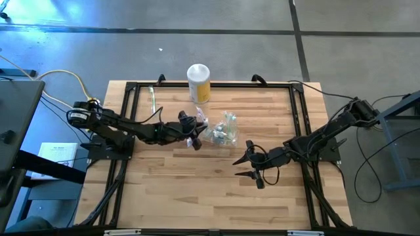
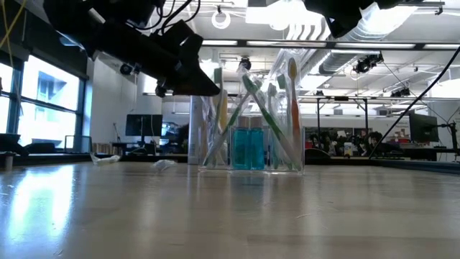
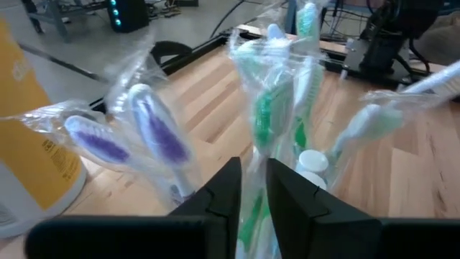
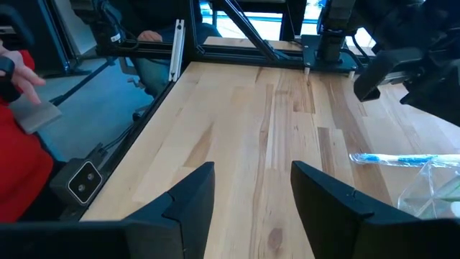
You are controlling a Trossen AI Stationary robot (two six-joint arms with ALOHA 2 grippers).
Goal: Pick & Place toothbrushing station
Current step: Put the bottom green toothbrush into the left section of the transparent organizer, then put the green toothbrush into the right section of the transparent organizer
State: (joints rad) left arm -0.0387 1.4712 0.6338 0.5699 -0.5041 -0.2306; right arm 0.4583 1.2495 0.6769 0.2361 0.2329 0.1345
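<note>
The toothbrushing station, a clear holder (image 1: 220, 134), stands on its base at the table's middle, and in the low view the holder (image 2: 251, 155) has several wrapped toothbrushes leaning in it. My left gripper (image 1: 195, 137) is at the holder's left side, raised, its fingers a little apart. In the left wrist view, a clear-wrapped green toothbrush (image 3: 269, 122) runs through the gap of my left gripper (image 3: 253, 194). Purple toothbrushes (image 3: 158, 133) and two small white-capped bottles (image 3: 313, 162) stand beside it. My right gripper (image 1: 239, 168) hangs open to the holder's near right, with nothing between its fingers. My left gripper has one finger on either side of the green toothbrush's wrapper (image 3: 253, 173), low on the brush, coming nearly level from the table's left. Whether the fingers (image 3: 230, 191) touch the wrapper I cannot tell. The toothbrush stands upright among the others in the holder.
A yellow canister with a white top (image 1: 199, 82) stands at the table's far edge, just behind the holder. A black frame (image 1: 131, 88) borders the table. A person in red (image 4: 21, 151) shows beyond the table's edge. Bare wood lies in front of my right gripper (image 4: 251, 194).
</note>
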